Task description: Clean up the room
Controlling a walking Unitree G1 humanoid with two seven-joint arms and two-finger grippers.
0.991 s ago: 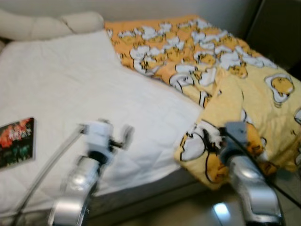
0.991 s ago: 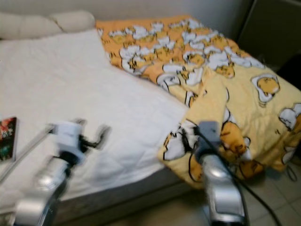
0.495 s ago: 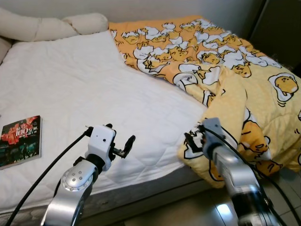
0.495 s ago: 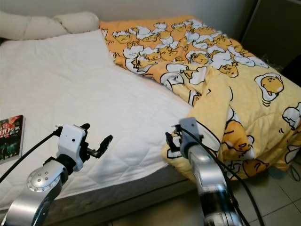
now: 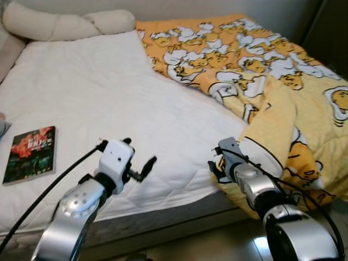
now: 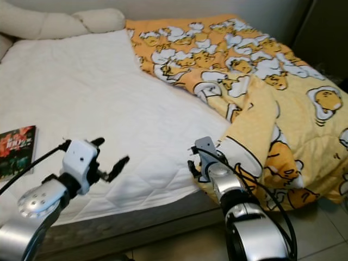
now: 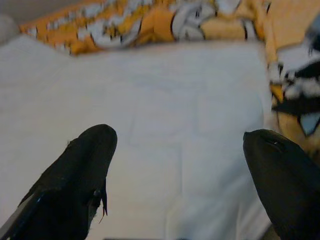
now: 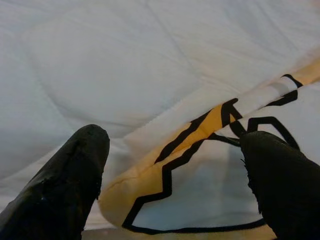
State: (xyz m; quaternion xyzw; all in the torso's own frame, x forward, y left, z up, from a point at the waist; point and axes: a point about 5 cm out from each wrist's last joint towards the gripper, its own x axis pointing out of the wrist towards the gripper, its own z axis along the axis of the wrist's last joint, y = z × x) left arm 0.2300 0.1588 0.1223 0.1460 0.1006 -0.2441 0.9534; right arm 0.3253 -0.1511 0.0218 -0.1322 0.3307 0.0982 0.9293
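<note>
A yellow-and-orange duvet (image 5: 261, 70) with a cartoon egg print lies bunched over the right half of the bed and hangs over its front edge. The white mattress (image 5: 98, 92) is bare on the left. My right gripper (image 5: 215, 164) is open at the duvet's lower left corner by the mattress edge. In the right wrist view the black-trimmed duvet corner (image 8: 200, 165) lies between its fingers (image 8: 65, 175), ungripped. My left gripper (image 5: 142, 157) hovers open over the front of the mattress, holding nothing; its fingers (image 7: 85, 165) are spread wide in the left wrist view.
A book (image 5: 31, 154) with a dark red cover lies flat on the mattress at the left. Cream pillows (image 5: 65, 24) line the head of the bed. Dark furniture (image 5: 331, 27) stands at the back right. Tiled floor (image 6: 179, 250) runs along the bed's front.
The camera view has shifted a little. My right gripper has moved left off the duvet's hanging fold to its corner at the mattress edge. The left gripper has moved a little and turned.
</note>
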